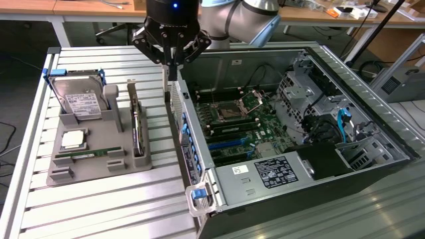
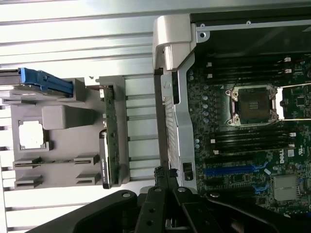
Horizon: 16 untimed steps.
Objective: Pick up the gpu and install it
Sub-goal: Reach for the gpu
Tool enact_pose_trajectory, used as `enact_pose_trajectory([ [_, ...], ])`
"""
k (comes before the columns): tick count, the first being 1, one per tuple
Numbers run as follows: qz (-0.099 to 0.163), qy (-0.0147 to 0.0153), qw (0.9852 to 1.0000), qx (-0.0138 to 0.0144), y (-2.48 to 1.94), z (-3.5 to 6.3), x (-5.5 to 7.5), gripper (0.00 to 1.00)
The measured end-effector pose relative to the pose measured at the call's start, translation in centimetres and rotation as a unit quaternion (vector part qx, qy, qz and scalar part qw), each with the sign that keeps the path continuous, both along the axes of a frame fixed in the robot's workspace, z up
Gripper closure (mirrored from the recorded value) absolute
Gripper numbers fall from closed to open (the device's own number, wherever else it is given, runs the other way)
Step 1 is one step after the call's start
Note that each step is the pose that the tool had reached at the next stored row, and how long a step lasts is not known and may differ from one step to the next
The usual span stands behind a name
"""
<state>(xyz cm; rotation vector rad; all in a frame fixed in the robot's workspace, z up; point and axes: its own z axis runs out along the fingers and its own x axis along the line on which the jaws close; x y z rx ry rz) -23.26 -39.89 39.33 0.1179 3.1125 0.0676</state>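
On the ribbed aluminium bench (image 1: pixel 99 209) lies a grey plastic holder (image 1: pixel 99 133). The gpu (image 1: pixel 137 130), a thin flat card with a dark board and a silver metal end bracket, stands on its long edge in a slot of this holder, on the side nearest to the computer case. In the wrist view the gpu (image 2: pixel 108 145) shows as a narrow dark and green strip, upright in the same slot and free of any grip.

The black pincer (image 1: pixel 172 67) of the silver-grey arm (image 1: pixel 246 20) hangs above the rear wall of the open black and silver computer case (image 1: pixel 199 169), apart from the gpu. Its two fingers are pressed together and hold nothing. In the wrist view the pincer (image 2: pixel 164 174) has its tips meeting just beside that case wall.

The holder also carries a silver hard drive (image 1: pixel 78 99) with a white label and a blue frame, which leans upright at the far end. A square silver processor chip (image 1: pixel 73 140) lies flat in it, and a narrow green RAM stick (image 1: pixel 89 153) lies in its groove. Inside the case the green motherboard (image 1: pixel 265 134) lies flat, with its square processor socket (image 1: pixel 229 110) near the middle.
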Motion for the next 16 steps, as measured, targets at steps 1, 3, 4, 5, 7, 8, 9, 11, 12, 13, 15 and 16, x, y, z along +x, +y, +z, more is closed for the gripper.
enact_pose_trajectory([
  [1, 0.0, 0.0, 1.0, 0.0, 0.0, 0.0, -0.04, 0.89],
  [3, 0.0, 0.0, 1.0, 0.0, 0.0, 0.0, -0.12, 0.89],
  [4, 0.0, 0.0, 1.0, 0.0, 0.0, 0.0, -0.21, 0.89],
  [5, 0.0, 0.0, 1.0, 0.0, 0.0, 0.0, -0.27, 0.89],
  [7, 0.0, 0.0, 1.0, 0.0, 0.0, 0.0, -0.34, 0.89],
  [8, 0.0, 0.0, 1.0, 0.0, 0.0, 0.0, -0.37, 0.89],
  [9, 0.0, 0.0, 1.0, 0.0, 0.0, 0.0, -0.41, 0.89],
  [11, 0.0, 0.0, 1.0, 0.0, 0.0, 0.0, -0.52, 0.89],
  [12, 0.0, 0.0, 1.0, 0.0, 0.0, 0.0, -0.55, 0.89],
  [13, 0.0, 0.0, 1.0, 0.0, 0.0, 0.0, -0.59, 0.89],
  [15, 0.0, 0.0, 1.0, 0.0, 0.0, 0.0, -0.66, 0.89],
  [16, 0.0, 0.0, 1.0, 0.0, 0.0, 0.0, -0.7, 0.89],
])
